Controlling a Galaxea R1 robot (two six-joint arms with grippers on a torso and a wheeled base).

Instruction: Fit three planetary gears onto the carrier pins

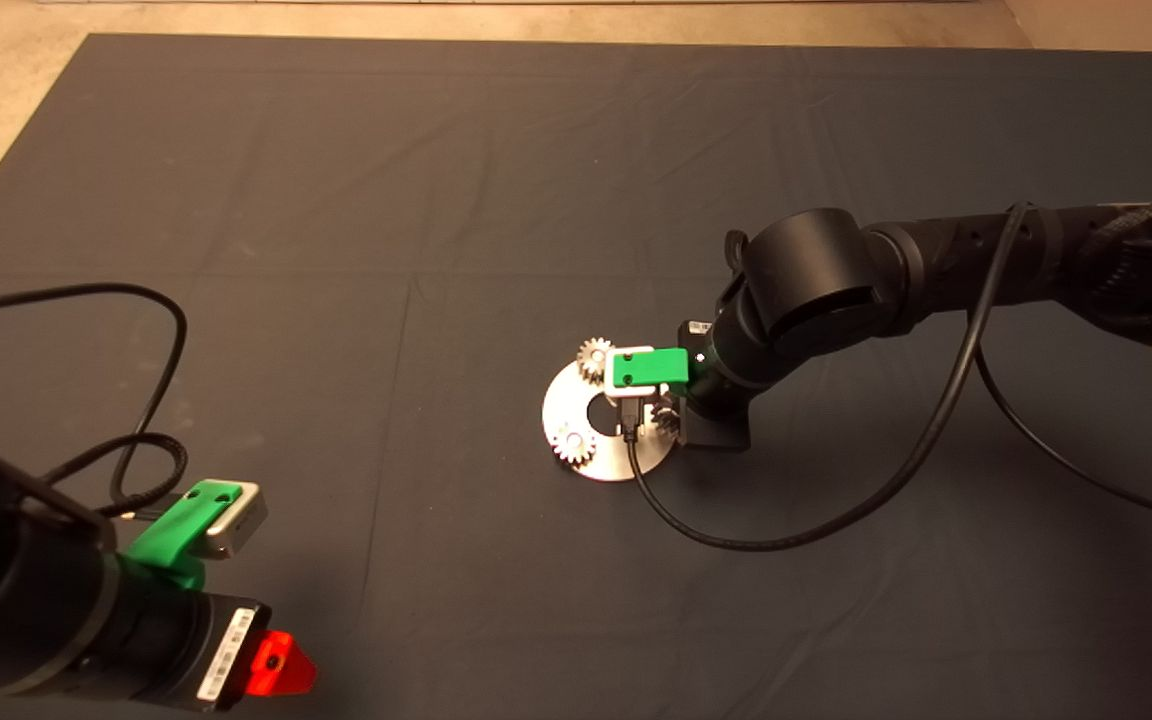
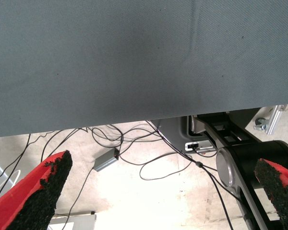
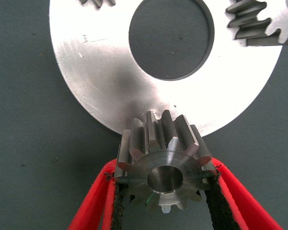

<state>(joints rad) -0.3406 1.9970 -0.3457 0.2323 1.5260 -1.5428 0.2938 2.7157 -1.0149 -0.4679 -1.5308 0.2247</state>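
The shiny ring-shaped disc (image 1: 604, 455) lies mid-mat, also in the right wrist view (image 3: 101, 72). Two planetary gears (image 1: 593, 358) (image 1: 573, 443) sit on it at its far and left sides; in the right wrist view they show partly (image 3: 259, 24) (image 3: 96, 2). My right gripper (image 1: 651, 415) (image 3: 165, 170) is shut on the third gear (image 1: 666, 418) (image 3: 165, 143), which is held flat at the disc's right edge. A silvery face surrounds its bore. No bare carrier pins show. My left gripper (image 1: 271, 665) (image 2: 163, 165) is parked open at the lower left.
A black cable (image 1: 736, 535) loops on the mat from the right wrist, in front of the disc. Another cable (image 1: 151, 330) curls by the left arm. The left wrist view looks past the mat's edge (image 2: 134, 120) at floor cables and a robot base (image 2: 240, 158).
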